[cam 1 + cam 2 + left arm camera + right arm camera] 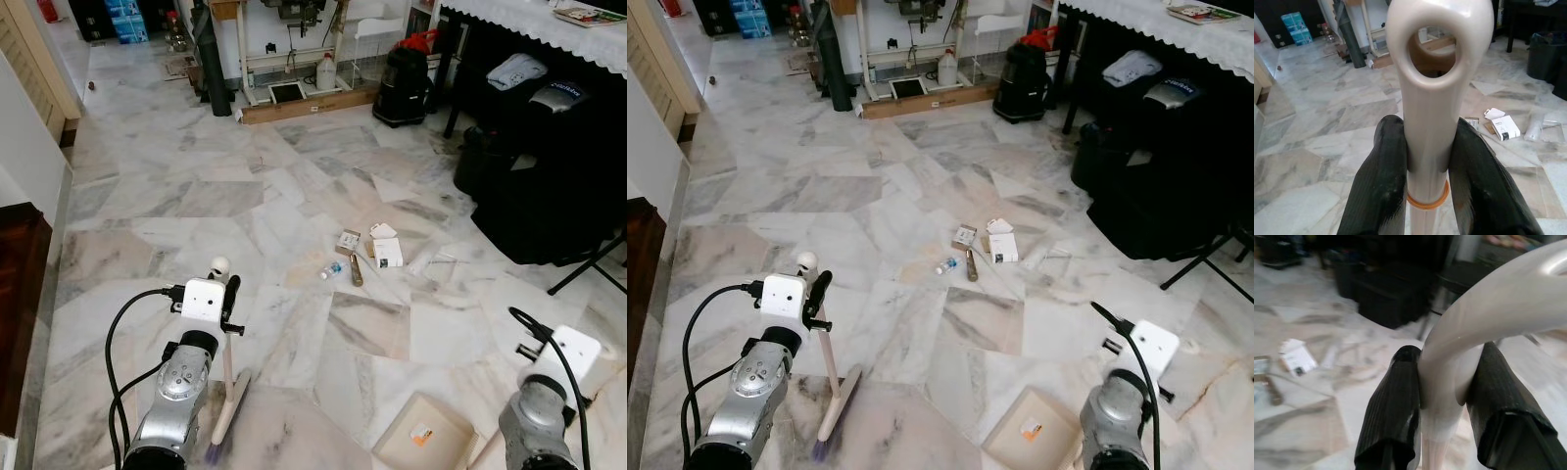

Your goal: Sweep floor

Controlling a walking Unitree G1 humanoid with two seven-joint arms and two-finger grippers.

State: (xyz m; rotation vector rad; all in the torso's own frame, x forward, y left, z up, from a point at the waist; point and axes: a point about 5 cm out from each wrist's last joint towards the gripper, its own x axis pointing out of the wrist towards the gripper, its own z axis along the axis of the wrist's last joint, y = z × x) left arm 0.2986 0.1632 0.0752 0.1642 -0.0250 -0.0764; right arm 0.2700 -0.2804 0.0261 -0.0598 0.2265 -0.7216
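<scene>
Left gripper point(1427, 166) clenched on one cream plastic broom point(227, 397), right gripper point(1444, 387) clamped on one cream dustpan point(423, 434), both low before the robot; about five litter scraps point(364, 253) ahead on marble floor point(196, 196).

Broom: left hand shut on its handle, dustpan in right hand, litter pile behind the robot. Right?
Not behind. The left eye view shows the litter pile ahead on the floor. The left hand grips the broom; the right hand holds the dustpan.

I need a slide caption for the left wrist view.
Left gripper clamps the beige broom handle, litter on the marble floor beyond.
</scene>
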